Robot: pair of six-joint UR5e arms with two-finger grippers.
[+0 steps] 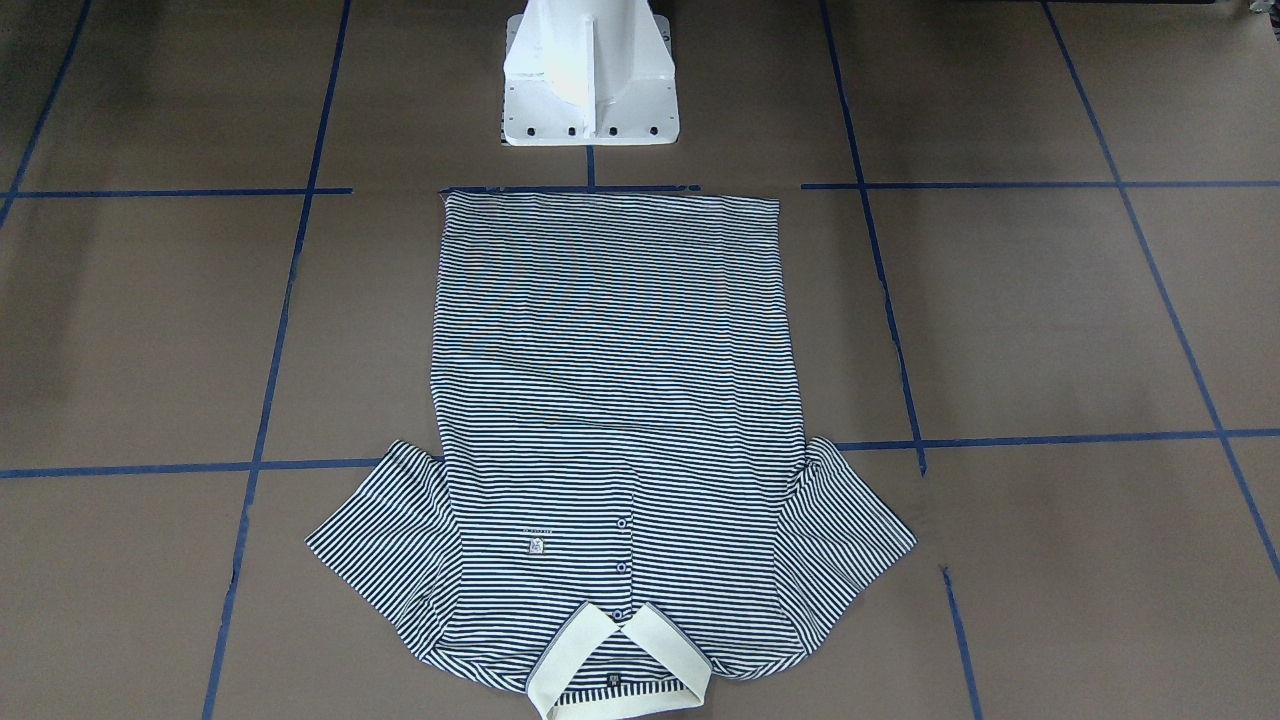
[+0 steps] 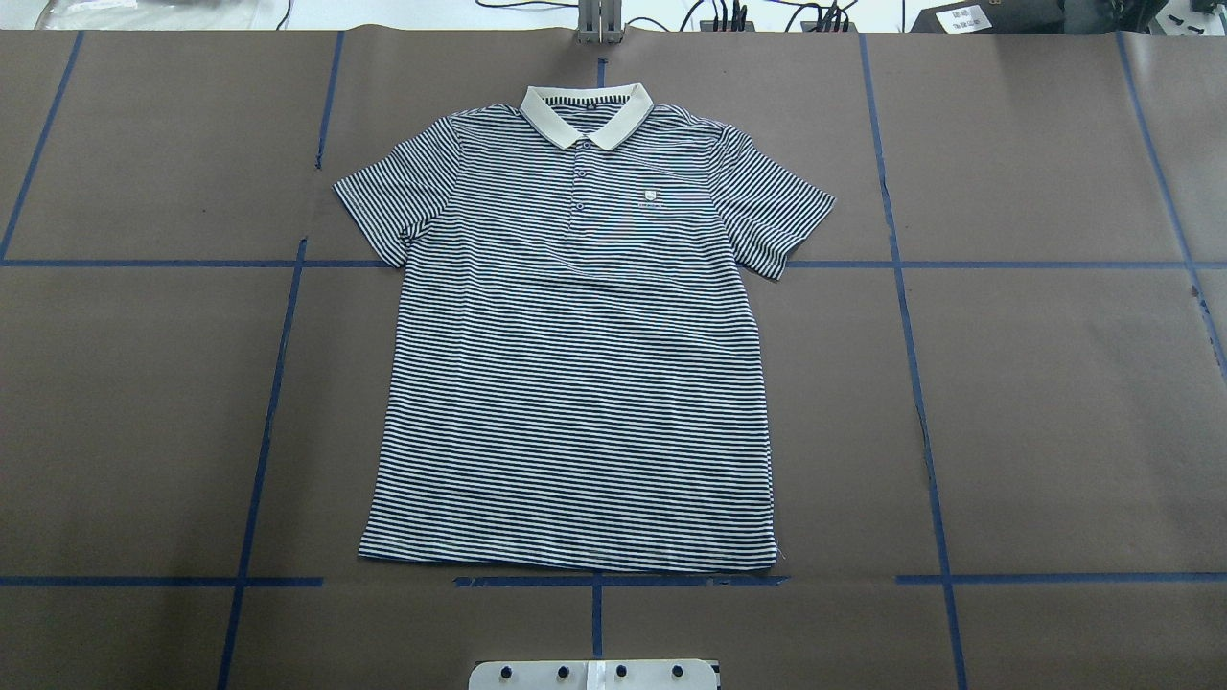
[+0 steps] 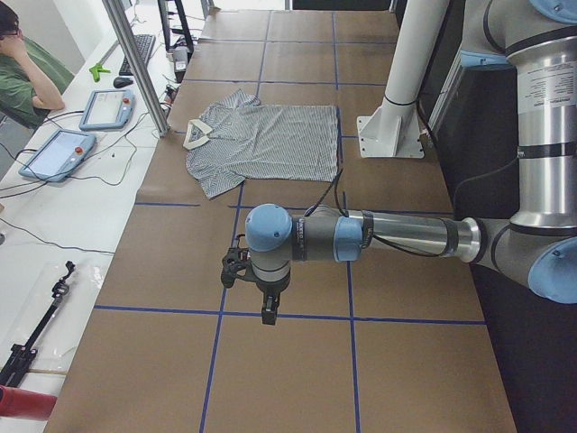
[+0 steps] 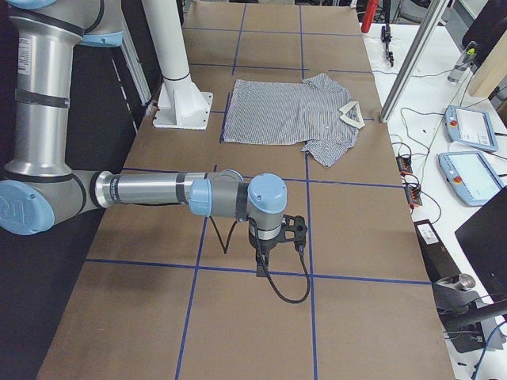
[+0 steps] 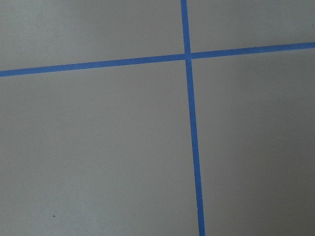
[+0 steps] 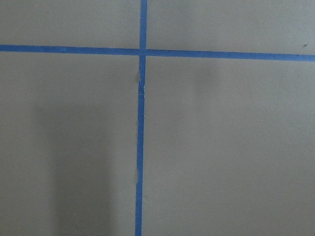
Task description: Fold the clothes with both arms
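Navy-and-white striped polo shirt (image 2: pixel 575 364), one, spread flat, lies between the two end effectors and well apart from both: left end effector (image 3: pixel 268 317), right end effector (image 4: pixel 261 271), jaw width cannot be told. Brown surface (image 2: pixel 1054 402) shows round all its edges.

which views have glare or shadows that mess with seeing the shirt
Front-facing view: the white pedestal is blown out by glare, and the shirt shows faint moiré in its stripes. Overhead view: the shirt is evenly lit and sharp. Right wrist view: soft shadow bands darken the left part of the table.
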